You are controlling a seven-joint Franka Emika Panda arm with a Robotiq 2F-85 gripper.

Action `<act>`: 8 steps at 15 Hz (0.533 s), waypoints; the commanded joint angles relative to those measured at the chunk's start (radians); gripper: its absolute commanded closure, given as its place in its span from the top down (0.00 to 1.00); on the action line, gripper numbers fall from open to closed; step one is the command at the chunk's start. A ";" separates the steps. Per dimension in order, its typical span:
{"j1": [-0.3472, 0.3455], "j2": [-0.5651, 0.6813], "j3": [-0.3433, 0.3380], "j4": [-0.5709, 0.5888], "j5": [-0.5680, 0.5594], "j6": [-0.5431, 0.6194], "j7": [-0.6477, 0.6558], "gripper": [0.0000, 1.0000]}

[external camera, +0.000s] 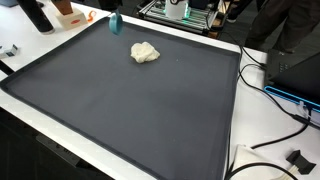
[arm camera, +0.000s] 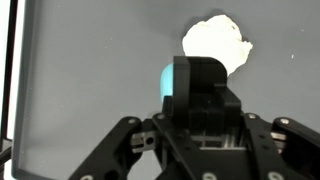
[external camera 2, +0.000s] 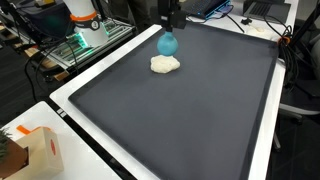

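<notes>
While we look out from the wrist, the gripper closed on a teal object, a white crumpled lump just beyond on the dark mat.

The tool meets the top of a blue rounded object above the dark mat covering the table. A white crumpled lump lies just beside it at 6 o'clock.
</notes>
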 commanded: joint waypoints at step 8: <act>0.105 0.086 0.009 -0.022 -0.443 0.086 0.768 0.25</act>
